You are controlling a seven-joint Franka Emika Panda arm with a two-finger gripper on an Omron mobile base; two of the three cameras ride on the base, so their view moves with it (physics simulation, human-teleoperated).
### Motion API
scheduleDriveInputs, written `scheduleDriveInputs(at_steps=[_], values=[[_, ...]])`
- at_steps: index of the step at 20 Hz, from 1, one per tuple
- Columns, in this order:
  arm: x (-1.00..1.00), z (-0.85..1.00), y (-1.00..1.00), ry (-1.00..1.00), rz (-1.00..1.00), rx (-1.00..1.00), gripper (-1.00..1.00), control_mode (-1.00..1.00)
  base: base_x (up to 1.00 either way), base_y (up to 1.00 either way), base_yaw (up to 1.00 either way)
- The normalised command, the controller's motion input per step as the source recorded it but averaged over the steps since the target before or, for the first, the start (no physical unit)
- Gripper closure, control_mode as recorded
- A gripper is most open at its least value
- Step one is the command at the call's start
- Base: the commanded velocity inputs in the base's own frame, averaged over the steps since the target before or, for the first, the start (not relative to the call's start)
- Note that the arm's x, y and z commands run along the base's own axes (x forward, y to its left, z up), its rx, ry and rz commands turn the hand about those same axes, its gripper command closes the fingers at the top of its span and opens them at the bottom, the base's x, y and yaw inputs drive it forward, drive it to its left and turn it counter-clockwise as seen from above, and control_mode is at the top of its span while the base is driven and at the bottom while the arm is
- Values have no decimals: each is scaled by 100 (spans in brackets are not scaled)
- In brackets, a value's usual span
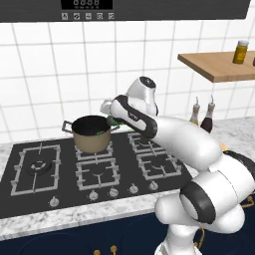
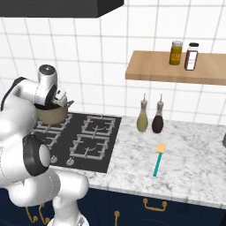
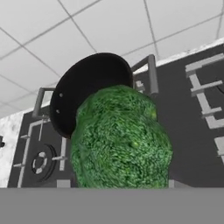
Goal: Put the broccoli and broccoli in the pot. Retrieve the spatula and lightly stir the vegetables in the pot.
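From the left base view, my arm reaches across the stove (image 1: 99, 169) and my tool (image 1: 110, 115) hangs at the right rim of the pot (image 1: 91, 133), which stands on a rear burner; a bit of green shows at the tool. Two bottles (image 1: 201, 116) stand on the desk (image 1: 234, 130) by the tiled wall, and a jar (image 1: 240, 52) sits on the wooden shelf (image 1: 214, 64). From the right base view, my tool (image 2: 62, 100) is over the pot (image 2: 52, 114), just above its rim. The spatula (image 2: 158, 160) lies flat on the marble desk (image 2: 185, 167), well apart from the pot, with its yellow blade pointing toward the bottles (image 2: 150, 116). Two jars (image 2: 183, 54) stand on the shelf (image 2: 176, 67). In the hand view, the broccoli in my tool (image 3: 120, 140) looms large, clenched at the bottom of the picture between my fingertips, with the open pot (image 3: 83, 87) beyond it and its handle (image 3: 148, 70) toward the burners.
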Motion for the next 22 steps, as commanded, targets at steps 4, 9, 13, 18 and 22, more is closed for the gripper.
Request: scheduleDriveInputs(at_steps=[4, 9, 13, 18, 22], values=[[64, -8, 34, 1, 0, -7, 100, -100, 0, 0, 0], [57, -41, 28, 9, 0, -9, 100, -100, 0, 0, 0], [55, -34, 41, 6, 0, -8, 100, -100, 0, 0, 0], [48, -30, 43, 6, 1, -8, 100, -100, 0, 0, 0], [41, -42, 34, 7, 1, -8, 100, -100, 0, 0, 0]])
